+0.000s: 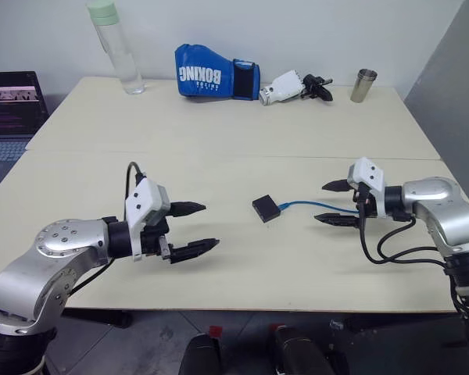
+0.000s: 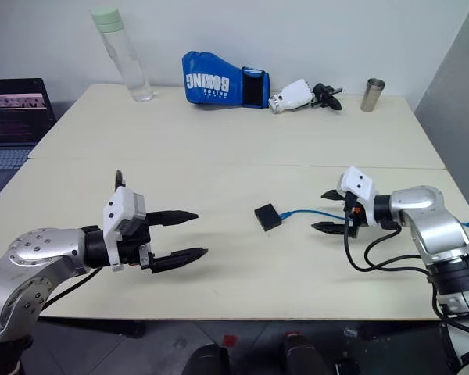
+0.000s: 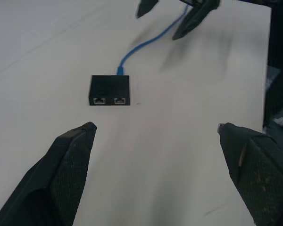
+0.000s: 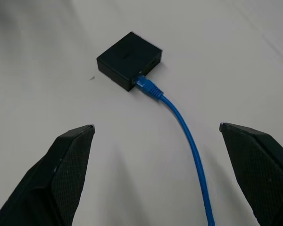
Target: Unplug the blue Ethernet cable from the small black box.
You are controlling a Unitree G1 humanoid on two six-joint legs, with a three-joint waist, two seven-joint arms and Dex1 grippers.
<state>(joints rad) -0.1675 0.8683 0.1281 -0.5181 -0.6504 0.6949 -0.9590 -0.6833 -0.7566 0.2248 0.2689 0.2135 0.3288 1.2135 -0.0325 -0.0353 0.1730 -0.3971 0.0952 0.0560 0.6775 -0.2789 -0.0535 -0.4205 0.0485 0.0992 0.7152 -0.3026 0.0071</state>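
Observation:
The small black box (image 1: 266, 208) lies flat on the table's middle. The blue Ethernet cable (image 1: 311, 205) is plugged into its right-hand edge and runs right toward my right gripper. In the right wrist view the blue plug (image 4: 147, 87) sits in the box (image 4: 129, 59). My right gripper (image 1: 340, 203) is open, to the right of the box, its fingers either side of the cable and not touching it. To the left of the box my left gripper (image 1: 197, 228) is open and empty, pointing at the box (image 3: 110, 89), whose near edge shows two empty ports.
Along the far edge stand a clear bottle (image 1: 116, 48), a blue boxing glove (image 1: 215, 73), a spare white gripper (image 1: 294, 85) and a metal cup (image 1: 364, 85). A laptop (image 1: 12, 109) sits off the table's left side. A seam (image 1: 219, 155) crosses the table.

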